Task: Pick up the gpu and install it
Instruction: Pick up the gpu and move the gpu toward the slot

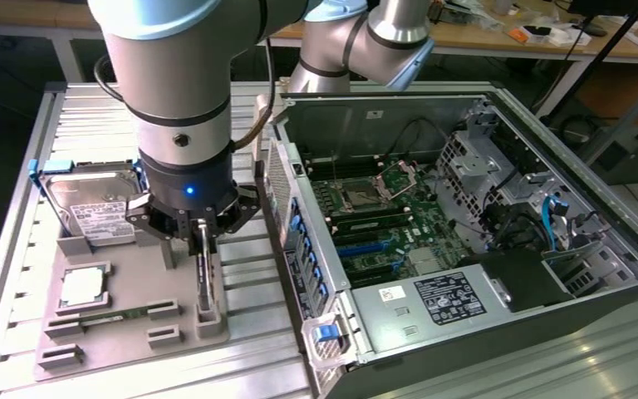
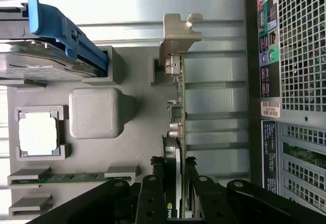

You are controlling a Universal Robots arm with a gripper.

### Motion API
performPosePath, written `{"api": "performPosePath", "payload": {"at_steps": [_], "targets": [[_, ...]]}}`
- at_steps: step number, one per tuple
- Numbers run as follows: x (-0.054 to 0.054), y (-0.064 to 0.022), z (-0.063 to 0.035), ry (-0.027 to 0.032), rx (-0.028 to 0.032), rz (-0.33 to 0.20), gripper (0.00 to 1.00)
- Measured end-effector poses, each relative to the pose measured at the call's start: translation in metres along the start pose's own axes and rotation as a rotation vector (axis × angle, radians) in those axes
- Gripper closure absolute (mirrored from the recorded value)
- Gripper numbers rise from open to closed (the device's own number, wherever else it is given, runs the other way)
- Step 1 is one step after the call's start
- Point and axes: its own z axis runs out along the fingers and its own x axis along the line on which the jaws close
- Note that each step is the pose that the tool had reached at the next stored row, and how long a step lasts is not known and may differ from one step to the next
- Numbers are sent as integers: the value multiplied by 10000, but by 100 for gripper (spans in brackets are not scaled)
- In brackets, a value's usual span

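Both sides of the claw (image 2: 174,169) pinch the gpu's (image 2: 177,102) top edge; the card stands edgewise beneath it in the tray (image 2: 133,145). Probably light, stiff, fragile: best held by its edges.

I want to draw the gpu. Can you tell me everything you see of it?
The gpu is a thin dark card with a silver metal bracket at one end. It stands on edge in a slot of the grey tray, beside the computer case. The gripper clamps its two flat sides.
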Motion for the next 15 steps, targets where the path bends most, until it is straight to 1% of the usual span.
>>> {"api": "performPosePath", "payload": {"at_steps": [2,6,11,15], "targets": [[-1,2,-39,1,1,0,73],[-2,4,-87,0,0,0,73],[-3,7,-130,0,0,0,73],[-4,7,-145,0,0,0,73]]}}
